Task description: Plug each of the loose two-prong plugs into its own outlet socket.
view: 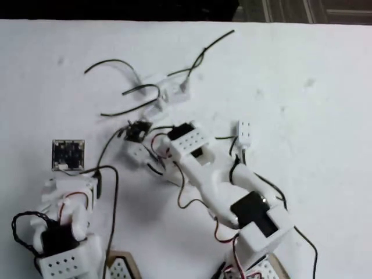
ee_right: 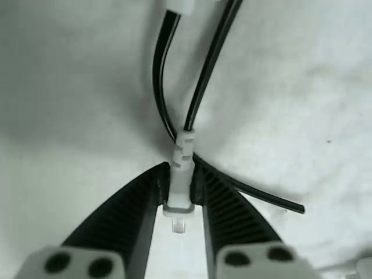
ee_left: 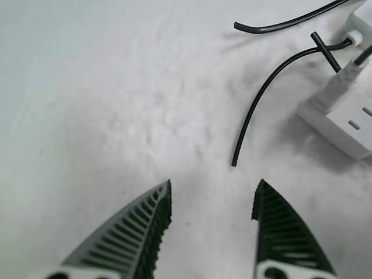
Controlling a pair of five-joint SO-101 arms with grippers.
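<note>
Status: right gripper (ee_right: 181,170) is clamped on a white plug (ee_right: 183,152). Both fingers (ee_right: 133,215) press its sides. The plug sits upright between the tips, with its cord end sticking out past them and a small clear stub on the wrist side. 1 black cord runs away from that end over the table (ee_right: 70,87). 1 more cord passes under a fingertip and stops at a cut end just beside it.

High view: right arm (view: 203,174) reaches from the near right edge to table centre. Its tip is near the outlet (view: 172,93) but not touching it. The outlet lies farther out, with several black cords fanning from it. A small white block (view: 244,132) sits just beside the arm on its right.

The left gripper (ee_left: 212,185) has its jaws spread wide with nothing between them, bare table underneath. A white socket piece (ee_left: 349,116) with 2 slots lies ahead, well clear of the jaws. A white corded plug stands against it; cannot tell if it is seated. The left arm (view: 64,197) is at the near left corner, well apart from the outlet.
</note>
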